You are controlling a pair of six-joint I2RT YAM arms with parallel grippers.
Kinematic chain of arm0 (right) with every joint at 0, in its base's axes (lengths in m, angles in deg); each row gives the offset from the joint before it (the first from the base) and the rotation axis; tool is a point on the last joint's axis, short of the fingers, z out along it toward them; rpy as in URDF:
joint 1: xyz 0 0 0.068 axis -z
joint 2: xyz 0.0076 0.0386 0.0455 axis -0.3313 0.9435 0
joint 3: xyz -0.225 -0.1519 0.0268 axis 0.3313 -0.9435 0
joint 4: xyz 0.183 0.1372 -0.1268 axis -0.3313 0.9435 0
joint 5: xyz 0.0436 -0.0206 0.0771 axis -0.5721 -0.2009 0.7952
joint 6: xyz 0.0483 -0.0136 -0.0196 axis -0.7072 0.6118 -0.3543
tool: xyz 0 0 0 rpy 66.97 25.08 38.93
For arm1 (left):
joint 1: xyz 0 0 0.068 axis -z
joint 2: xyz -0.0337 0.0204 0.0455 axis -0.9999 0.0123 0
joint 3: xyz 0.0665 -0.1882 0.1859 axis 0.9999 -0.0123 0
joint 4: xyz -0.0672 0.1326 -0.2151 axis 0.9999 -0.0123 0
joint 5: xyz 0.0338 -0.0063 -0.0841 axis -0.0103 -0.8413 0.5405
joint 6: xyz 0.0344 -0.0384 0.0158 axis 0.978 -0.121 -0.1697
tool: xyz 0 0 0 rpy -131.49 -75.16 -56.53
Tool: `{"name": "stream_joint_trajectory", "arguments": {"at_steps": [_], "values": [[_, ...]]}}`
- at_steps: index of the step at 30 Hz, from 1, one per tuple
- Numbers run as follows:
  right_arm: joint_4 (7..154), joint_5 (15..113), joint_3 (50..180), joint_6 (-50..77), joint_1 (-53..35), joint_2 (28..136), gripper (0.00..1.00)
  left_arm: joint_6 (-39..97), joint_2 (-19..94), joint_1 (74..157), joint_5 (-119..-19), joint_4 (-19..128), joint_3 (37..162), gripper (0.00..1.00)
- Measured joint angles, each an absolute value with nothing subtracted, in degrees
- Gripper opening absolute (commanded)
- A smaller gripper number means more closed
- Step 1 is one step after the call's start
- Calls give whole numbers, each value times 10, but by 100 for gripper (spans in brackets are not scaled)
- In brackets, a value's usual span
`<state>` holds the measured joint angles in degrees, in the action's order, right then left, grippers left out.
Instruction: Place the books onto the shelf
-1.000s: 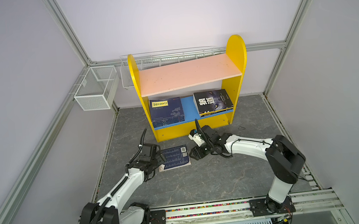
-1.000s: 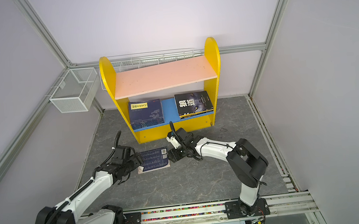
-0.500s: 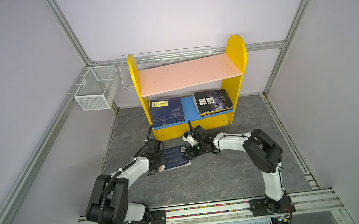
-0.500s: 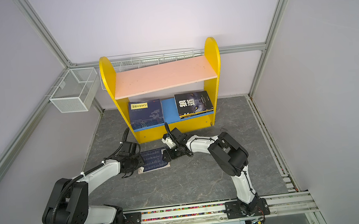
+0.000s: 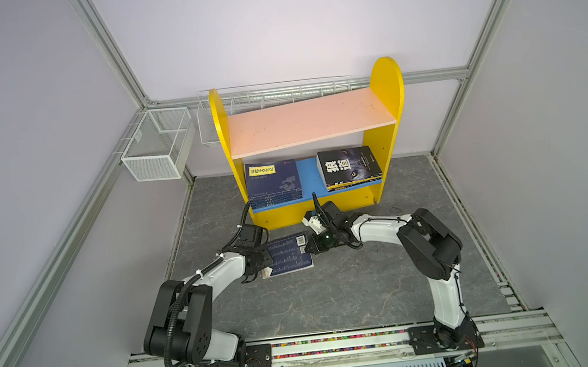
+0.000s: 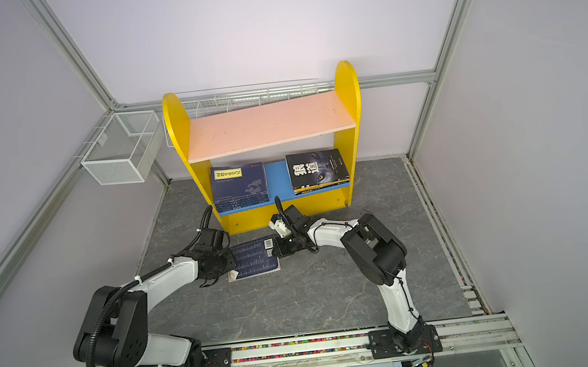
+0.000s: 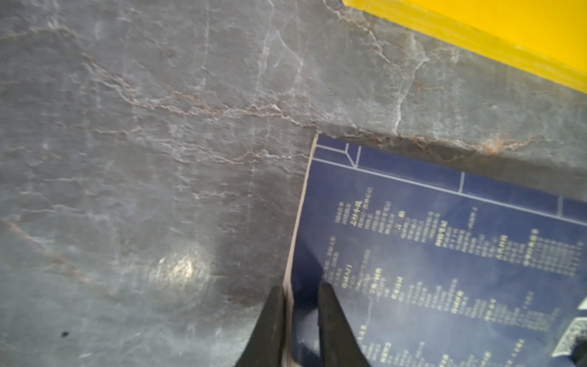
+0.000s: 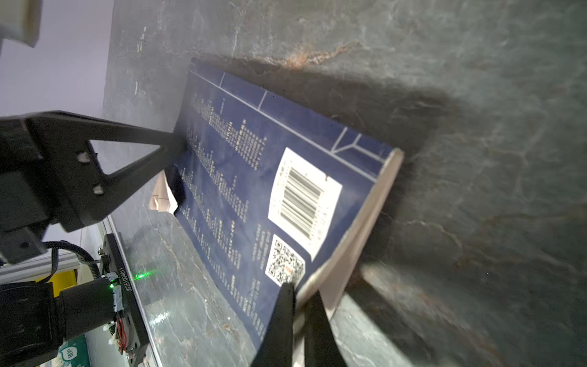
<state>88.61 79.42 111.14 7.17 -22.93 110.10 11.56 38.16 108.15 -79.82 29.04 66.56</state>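
A navy-blue book (image 5: 288, 256) (image 6: 255, 259) lies back cover up on the grey floor in front of the shelf (image 5: 310, 124). My left gripper (image 5: 265, 264) (image 7: 301, 292) is part open at its left edge, one finger on the cover and one under the pages. My right gripper (image 5: 310, 249) (image 8: 300, 292) is shut on the opposite edge, beside the QR code and barcode (image 8: 301, 193). That edge is lifted a little off the floor. On the shelf's blue lower board (image 5: 308, 175) lie a stack of navy books (image 5: 273, 182) and black books (image 5: 348, 166).
The pink upper board is bare. A white mesh basket (image 5: 158, 144) hangs on the left wall. A long wire basket (image 5: 276, 92) sits behind the shelf. The arms' base rail (image 5: 337, 342) runs along the front edge.
Both arms closed in on the two ends of the book on the floor, and the right jaws went from open to nearly shut on its edge, the left jaws only to part open.
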Motion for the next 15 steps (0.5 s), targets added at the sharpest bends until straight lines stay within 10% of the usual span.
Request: {"name": "stream_joint_trajectory", "arguments": {"at_steps": [15], "values": [[906, 625, 993, 205, -259, 806, 7, 22, 156, 1059, -616, 304, 700, 86]]}}
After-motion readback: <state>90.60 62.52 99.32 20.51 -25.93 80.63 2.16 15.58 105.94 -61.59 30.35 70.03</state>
